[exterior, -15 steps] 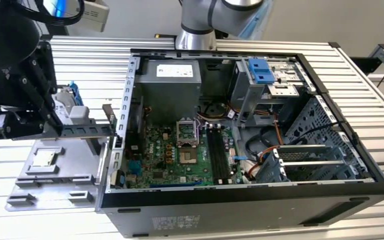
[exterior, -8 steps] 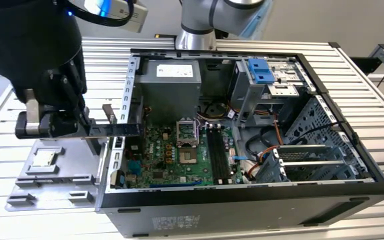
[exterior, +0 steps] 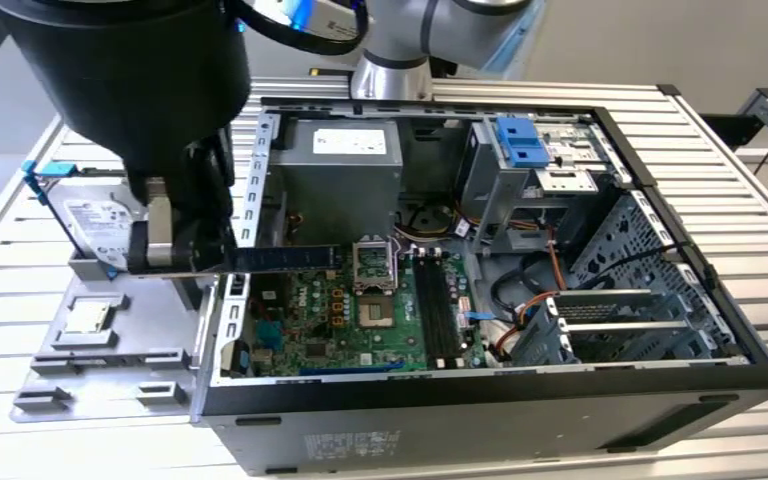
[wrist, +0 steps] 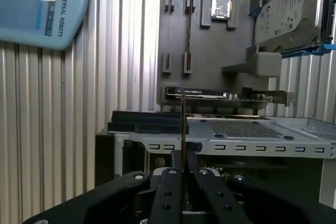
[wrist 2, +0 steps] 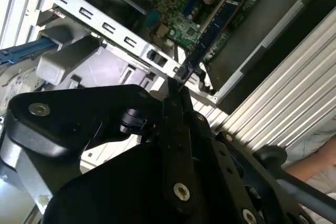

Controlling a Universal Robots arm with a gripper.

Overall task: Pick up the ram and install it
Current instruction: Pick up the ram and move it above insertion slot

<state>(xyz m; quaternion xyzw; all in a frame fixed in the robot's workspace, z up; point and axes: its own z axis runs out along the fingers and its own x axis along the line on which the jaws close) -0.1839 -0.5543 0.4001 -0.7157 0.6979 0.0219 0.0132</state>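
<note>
- Looking over the exterior view, I see the slatted metal table (exterior: 758, 230) under everything, running from nine o'clock across to three o'clock.
- The open computer case (exterior: 491, 425) lies on its side and takes the middle and the three o'clock half of that view.
- My gripper (exterior: 211, 258) hangs at about ten o'clock, its black body over the case's nine o'clock wall.
- The grey fixture tray (exterior: 104, 345) lies on the table at eight o'clock, just beside the case.
- The green motherboard (exterior: 344, 325) lies flat inside the case, near six o'clock.
- The silver hard drive (exterior: 91, 222) in its blue frame stands tilted on the tray at nine o'clock.
- The ram (exterior: 291, 258) is clenched in the claw, level and on edge. Its free end points toward three o'clock and reaches over the motherboard's twelve o'clock end.
- In the second wrist view the ram (wrist 2: 212, 27) sticks straight out from the closed fingers (wrist 2: 173, 129). In the first wrist view it (wrist: 183, 119) shows edge-on as a thin line.
- The black memory slots (exterior: 440, 315) lie toward four o'clock from the stick's free end, apart from it, and the stick is not seated in them.
- A small processor chip (exterior: 88, 318) rests on the tray at eight o'clock.
</note>
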